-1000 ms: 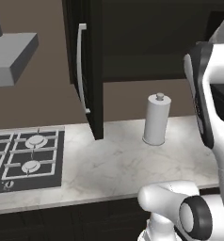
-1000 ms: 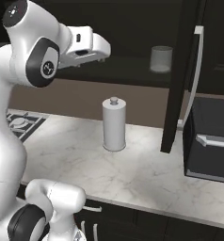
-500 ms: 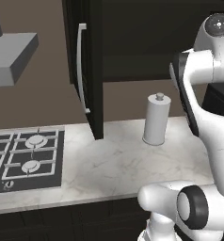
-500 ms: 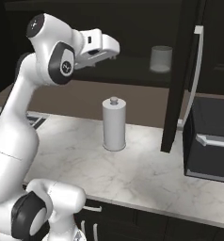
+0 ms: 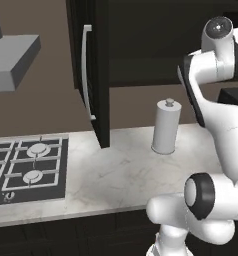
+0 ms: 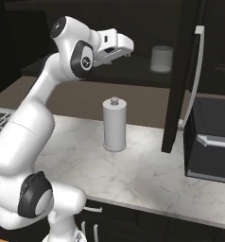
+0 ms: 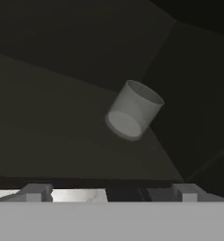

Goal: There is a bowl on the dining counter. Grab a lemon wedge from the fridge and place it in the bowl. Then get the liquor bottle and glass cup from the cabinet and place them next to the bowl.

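The glass cup [image 6: 161,58] stands upright on the shelf inside the open black cabinet [image 6: 133,73]. In the hand view the glass cup [image 7: 132,110] is straight ahead, some way beyond the fingertips, on the dark shelf [image 7: 48,122]. My gripper [image 6: 125,49] is open and empty. It is level with the shelf, points at the cup from the left and is a short gap away from it. In the hand view the gripper [image 7: 111,192] has both tips wide apart. The bowl, lemon wedge, fridge, dining counter and liquor bottle are out of view.
The cabinet door [image 6: 178,75] stands open just right of the cup, and its silver handle [image 6: 195,71] faces outward. A white cylinder [image 6: 114,125] stands on the marble counter [image 6: 133,175] below the gripper. A dark appliance [image 6: 211,142] sits at the right. A gas hob [image 5: 26,170] lies at the left.
The arm has reached forward and to the right, which carried the open gripper closer to the glass cup in the cabinet. The cup and the door have not moved.
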{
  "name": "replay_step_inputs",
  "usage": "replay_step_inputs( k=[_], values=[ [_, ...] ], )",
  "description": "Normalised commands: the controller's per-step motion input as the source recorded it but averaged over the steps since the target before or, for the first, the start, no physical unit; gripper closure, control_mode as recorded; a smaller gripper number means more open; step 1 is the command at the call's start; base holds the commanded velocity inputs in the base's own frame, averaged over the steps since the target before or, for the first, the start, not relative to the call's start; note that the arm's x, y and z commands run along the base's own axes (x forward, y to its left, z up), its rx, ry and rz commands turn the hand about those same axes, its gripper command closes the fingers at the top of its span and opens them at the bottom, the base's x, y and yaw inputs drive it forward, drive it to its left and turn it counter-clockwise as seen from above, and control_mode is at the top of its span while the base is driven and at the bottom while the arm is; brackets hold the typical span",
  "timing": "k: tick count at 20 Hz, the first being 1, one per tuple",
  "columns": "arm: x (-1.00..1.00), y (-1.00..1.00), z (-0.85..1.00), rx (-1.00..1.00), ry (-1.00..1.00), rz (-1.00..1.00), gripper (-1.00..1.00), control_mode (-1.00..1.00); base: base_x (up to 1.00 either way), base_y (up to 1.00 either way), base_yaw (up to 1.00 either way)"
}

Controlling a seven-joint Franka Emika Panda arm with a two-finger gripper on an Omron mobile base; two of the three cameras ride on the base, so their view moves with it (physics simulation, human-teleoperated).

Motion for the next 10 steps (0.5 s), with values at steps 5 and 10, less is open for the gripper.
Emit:
replay_step_inputs(
  k=[5,10],
  values=[
    [0.33,-0.33,0.0,0.0,0.01,-0.01,-1.0,-1.0,0.0,0.0,0.0],
    [0.13,-0.37,0.0,0.0,0.0,0.0,-1.0,-1.0,0.0,0.0,0.0]
  ],
)
